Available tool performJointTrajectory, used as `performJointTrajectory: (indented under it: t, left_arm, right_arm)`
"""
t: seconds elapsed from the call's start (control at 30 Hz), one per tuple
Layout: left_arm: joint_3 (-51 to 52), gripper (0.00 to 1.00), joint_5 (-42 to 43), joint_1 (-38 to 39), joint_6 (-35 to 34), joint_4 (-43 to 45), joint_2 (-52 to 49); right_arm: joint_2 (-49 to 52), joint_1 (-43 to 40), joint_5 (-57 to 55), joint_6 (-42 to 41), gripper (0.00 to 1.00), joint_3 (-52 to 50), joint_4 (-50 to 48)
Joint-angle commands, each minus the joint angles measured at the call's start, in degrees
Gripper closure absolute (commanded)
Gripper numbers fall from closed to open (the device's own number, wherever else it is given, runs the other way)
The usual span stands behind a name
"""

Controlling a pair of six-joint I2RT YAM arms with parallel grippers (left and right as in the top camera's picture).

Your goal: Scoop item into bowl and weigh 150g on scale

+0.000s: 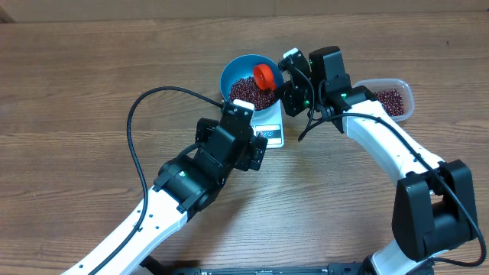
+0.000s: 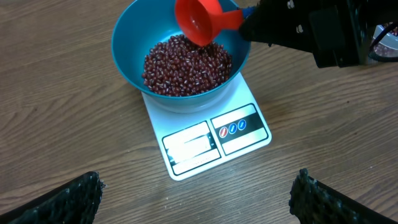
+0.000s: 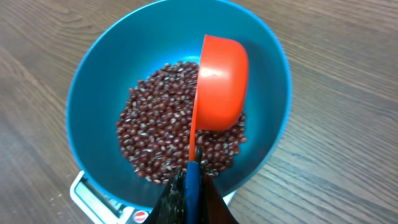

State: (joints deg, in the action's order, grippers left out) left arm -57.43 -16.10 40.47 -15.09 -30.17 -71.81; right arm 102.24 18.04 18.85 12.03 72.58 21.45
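R gripper (image 3: 191, 186) pinches scoop (image 3: 221, 78), tipped over beans (image 3: 155, 124) in bowl (image 3: 87, 87).

Both arms are white tubes with chunky black joint housings. Left arm (image 1: 153, 218) has a thin black cable (image 1: 130, 130) looping off it, right arm (image 1: 382, 141) shows a tiny green light (image 1: 343, 95). Left claw (image 2: 198, 186) pads (image 2: 68, 200) are black, knobbly.

Blue bowl (image 2: 127, 43), maroon beans (image 2: 186, 65), orange-red scoop (image 2: 199, 22), white scale (image 2: 233, 99) — wood-grain table (image 2: 62, 137)
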Motion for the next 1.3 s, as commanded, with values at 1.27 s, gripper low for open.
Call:
performJointTrajectory:
  t: [1.27]
  left_arm:
    - [0.39, 0.00, -0.81, 0.04, -0.79, 0.13, -0.57]
  right_arm:
    - [0.15, 2.43, 3.37, -0.24, 0.96, 0.63, 2.32]
